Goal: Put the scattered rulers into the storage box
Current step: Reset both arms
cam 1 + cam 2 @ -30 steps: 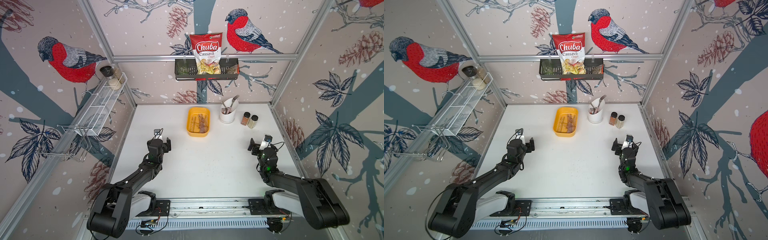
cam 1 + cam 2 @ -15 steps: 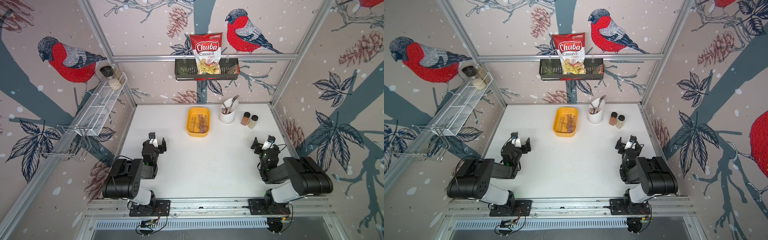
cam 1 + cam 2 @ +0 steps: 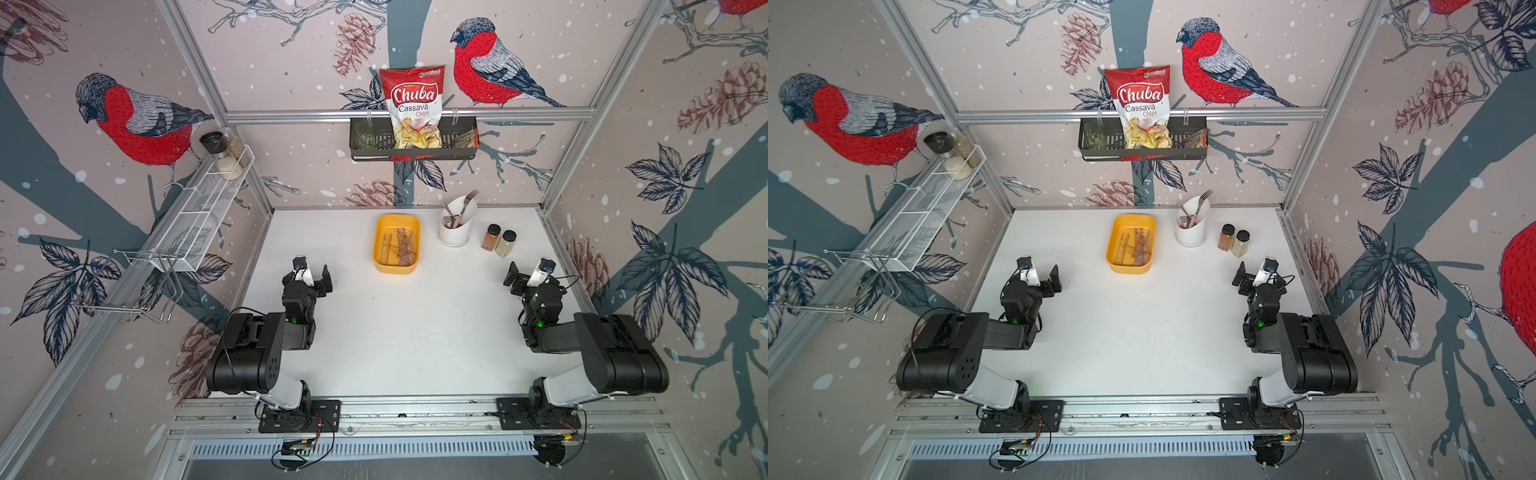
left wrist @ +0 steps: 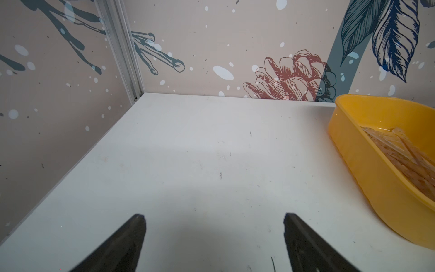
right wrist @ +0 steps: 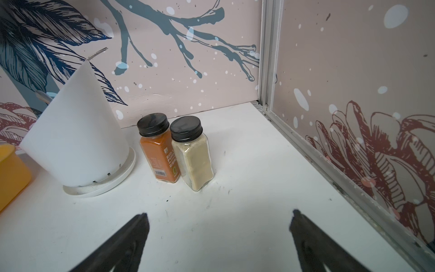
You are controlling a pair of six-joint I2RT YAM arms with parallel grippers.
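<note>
The yellow-orange storage box (image 3: 396, 266) (image 3: 1130, 268) sits at the back middle of the white table. Several see-through pinkish rulers (image 3: 400, 247) (image 3: 1138, 247) (image 4: 404, 155) lie inside it. No ruler shows on the table outside the box. My left gripper (image 3: 316, 276) (image 3: 1042, 276) (image 4: 214, 217) is folded back at the left side, open and empty, with the box (image 4: 376, 169) ahead of it to one side. At the right side, my right gripper (image 3: 525, 274) (image 3: 1252, 276) (image 5: 220, 214) is open and empty too, facing the back right corner.
A white cutlery cup (image 3: 456, 226) (image 5: 77, 136) with forks stands right of the box. Two spice jars, orange (image 3: 492, 237) (image 5: 160, 150) and pale (image 3: 507, 243) (image 5: 194, 155), stand beside it. A wire shelf (image 3: 195, 220) hangs on the left wall. A black basket with a chips bag (image 3: 413, 108) hangs on the back wall.
Both arms have shifted, with the grippers staying close to where they were. The left gripper has opened slightly wider. The box and rulers have not moved.
</note>
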